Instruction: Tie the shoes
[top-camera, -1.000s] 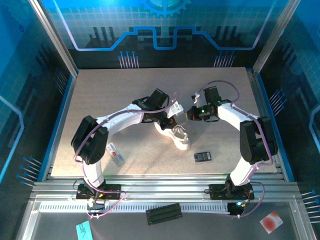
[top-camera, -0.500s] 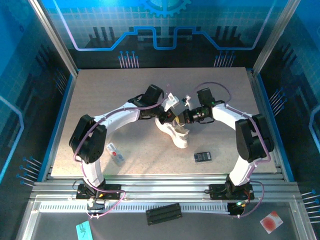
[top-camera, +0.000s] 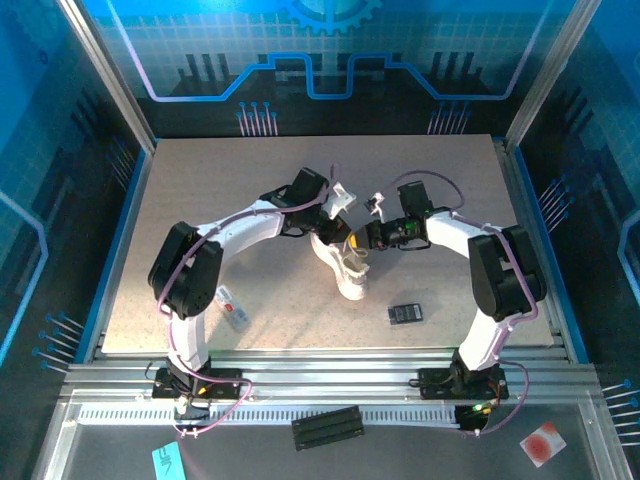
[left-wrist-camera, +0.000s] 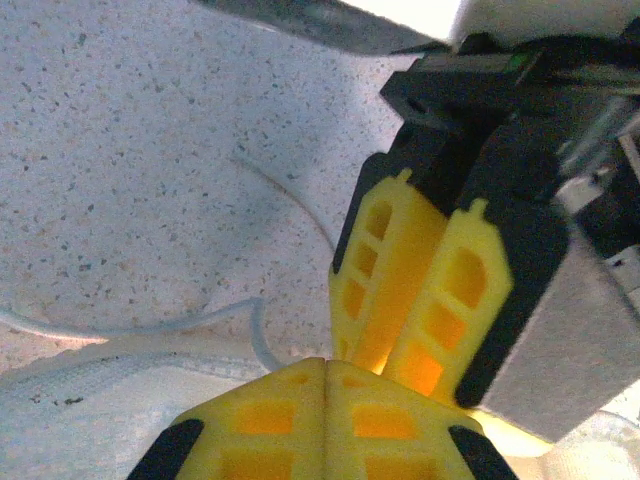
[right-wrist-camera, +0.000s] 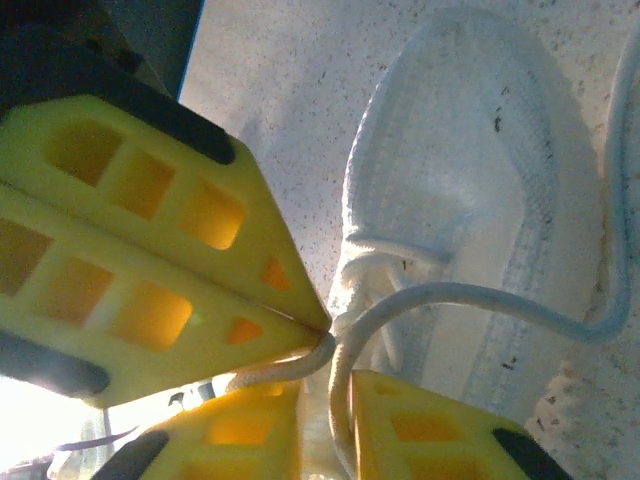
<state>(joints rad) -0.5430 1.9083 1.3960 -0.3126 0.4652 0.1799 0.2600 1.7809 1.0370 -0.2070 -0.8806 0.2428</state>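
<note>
Sneaker (right-wrist-camera: 470, 150), worktop (top-camera: 200, 200) centre: lace (right-wrist-camera: 275, 368) pinched in shut left tool (left-wrist-camera: 325, 362) from 10 o'clock; right tool (right-wrist-camera: 325, 395) from 2 o'clock just parted slightly about a loop (right-wrist-camera: 400, 292), release judged begun

Sneaker (top-camera: 347, 272): white knit, pale sole. Laces (right-wrist-camera: 440, 291): white. Worktop (top-camera: 200, 210): beige, dark-speckled. Left end effector (left-wrist-camera: 325, 385), right end effector (right-wrist-camera: 328, 400): yellow lattice fingers, black backs. Left arm (top-camera: 240, 232), right arm (top-camera: 455, 228): white shells, black joints. Cable (top-camera: 420, 178): purple. Backdrop (top-camera: 330, 40): blue, grid pattern. Small rectangle (top-camera: 404, 313): black.
</note>
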